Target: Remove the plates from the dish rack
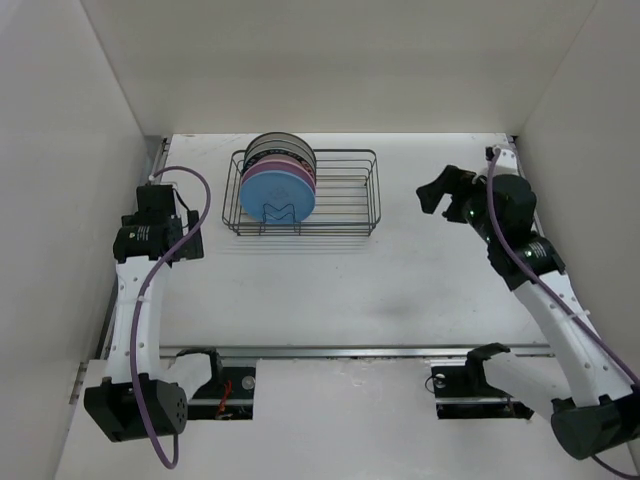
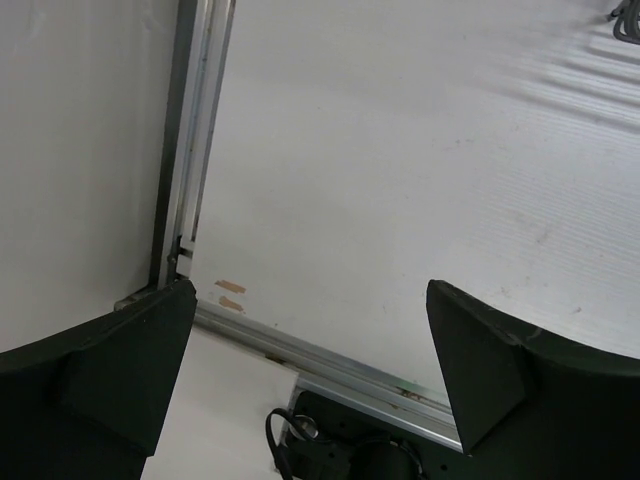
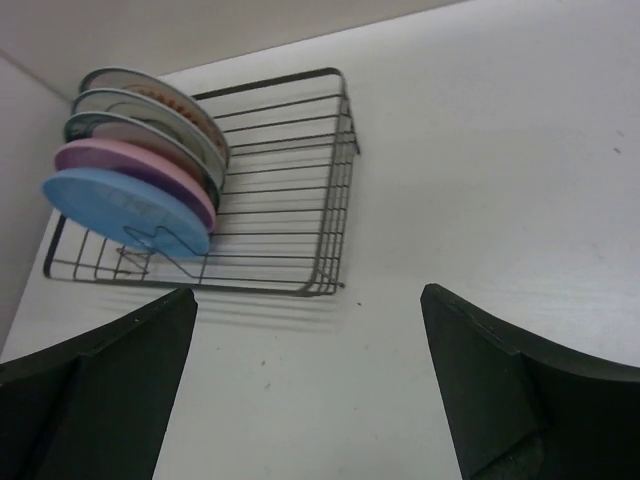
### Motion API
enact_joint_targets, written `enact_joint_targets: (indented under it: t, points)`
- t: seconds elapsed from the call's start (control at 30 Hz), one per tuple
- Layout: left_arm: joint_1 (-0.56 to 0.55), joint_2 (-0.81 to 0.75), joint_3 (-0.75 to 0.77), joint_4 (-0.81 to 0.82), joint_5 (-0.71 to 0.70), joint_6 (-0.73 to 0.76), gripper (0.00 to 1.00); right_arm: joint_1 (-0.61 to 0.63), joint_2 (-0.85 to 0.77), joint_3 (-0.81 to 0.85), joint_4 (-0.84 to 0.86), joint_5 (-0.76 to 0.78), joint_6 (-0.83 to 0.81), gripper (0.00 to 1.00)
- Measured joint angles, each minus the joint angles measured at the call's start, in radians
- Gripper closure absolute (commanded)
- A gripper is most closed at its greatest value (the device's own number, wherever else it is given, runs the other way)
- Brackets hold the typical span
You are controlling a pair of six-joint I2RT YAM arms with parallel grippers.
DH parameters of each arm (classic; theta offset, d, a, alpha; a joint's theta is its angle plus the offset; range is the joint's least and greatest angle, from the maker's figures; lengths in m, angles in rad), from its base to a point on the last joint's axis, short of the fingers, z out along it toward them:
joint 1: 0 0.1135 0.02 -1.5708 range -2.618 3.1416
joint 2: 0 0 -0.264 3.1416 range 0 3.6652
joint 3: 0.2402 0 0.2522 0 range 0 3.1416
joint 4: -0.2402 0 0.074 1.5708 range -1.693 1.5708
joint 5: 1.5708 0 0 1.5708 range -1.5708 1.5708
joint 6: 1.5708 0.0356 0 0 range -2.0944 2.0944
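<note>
The dark wire dish rack (image 1: 376, 190) stands at the back middle of the table. Several plates stand on edge in its left end. The light blue plate (image 1: 277, 195) is in front, the pink plate (image 1: 282, 171) is behind it, and white ones (image 1: 280, 146) are at the back. In the right wrist view the rack (image 3: 340, 170) is at upper left with the light blue plate (image 3: 120, 210), the pink plate (image 3: 130, 165) and the white plates (image 3: 150, 125). My right gripper (image 1: 437, 188) (image 3: 310, 390) is open and empty, to the right of the rack. My left gripper (image 1: 170, 235) (image 2: 310, 390) is open and empty, left of the rack.
White walls enclose the table on the left, back and right. A metal rail (image 2: 185, 130) runs along the left edge and another rail (image 1: 350, 351) along the near edge by the arm bases. The right half of the rack holds nothing.
</note>
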Motion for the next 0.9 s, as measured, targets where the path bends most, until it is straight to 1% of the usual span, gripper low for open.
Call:
enact_joint_targets:
  t: [0.07, 0.13, 0.2, 0.3, 0.37, 0.4, 0.43, 0.5, 0.53, 0.6, 0.63, 0.77, 0.9]
  points:
    - [0.000, 0.011, 0.006, -0.002, 0.018, 0.000, 0.00, 0.004, 0.072, 0.062, 0.023, -0.088, -0.055, 0.00]
    - [0.000, 0.031, 0.019, -0.003, 0.034, 0.001, 0.00, 0.031, 0.176, 0.159, 0.034, -0.144, -0.108, 0.01]
    - [0.000, 0.059, 0.040, -0.003, 0.052, 0.004, 0.00, 0.090, 0.317, 0.299, 0.032, -0.181, -0.178, 0.06]
    - [0.000, 0.114, 0.088, -0.010, 0.080, 0.014, 0.00, 0.202, 0.558, 0.553, 0.011, -0.183, -0.289, 0.12]
    - [0.000, 0.161, 0.133, -0.021, 0.093, 0.020, 0.00, 0.259, 0.706, 0.699, -0.001, -0.176, -0.351, 0.22]
    - [0.000, 0.182, 0.153, -0.023, 0.095, 0.021, 0.00, 0.294, 0.805, 0.780, -0.006, -0.173, -0.393, 0.31]
    - [0.000, 0.196, 0.166, -0.022, 0.096, 0.022, 0.00, 0.304, 0.828, 0.792, -0.006, -0.175, -0.402, 0.35]
    - [0.000, 0.227, 0.188, -0.027, 0.096, 0.024, 0.00, 0.330, 0.925, 0.852, -0.031, -0.172, -0.438, 0.41]
    - [0.000, 0.240, 0.194, -0.027, 0.094, 0.024, 0.00, 0.336, 0.967, 0.872, -0.038, -0.172, -0.449, 0.47]
    - [0.000, 0.261, 0.201, -0.028, 0.088, 0.026, 0.00, 0.345, 1.042, 0.910, -0.058, -0.176, -0.473, 0.56]
    - [0.000, 0.272, 0.201, -0.029, 0.084, 0.027, 0.00, 0.349, 1.072, 0.925, -0.064, -0.177, -0.483, 0.63]
    - [0.000, 0.307, 0.201, -0.033, 0.069, 0.027, 0.00, 0.364, 1.138, 0.950, -0.080, -0.184, -0.518, 0.64]
    - [0.000, 0.341, 0.201, -0.033, 0.062, 0.027, 0.00, 0.392, 1.144, 0.953, -0.079, -0.187, -0.537, 0.56]
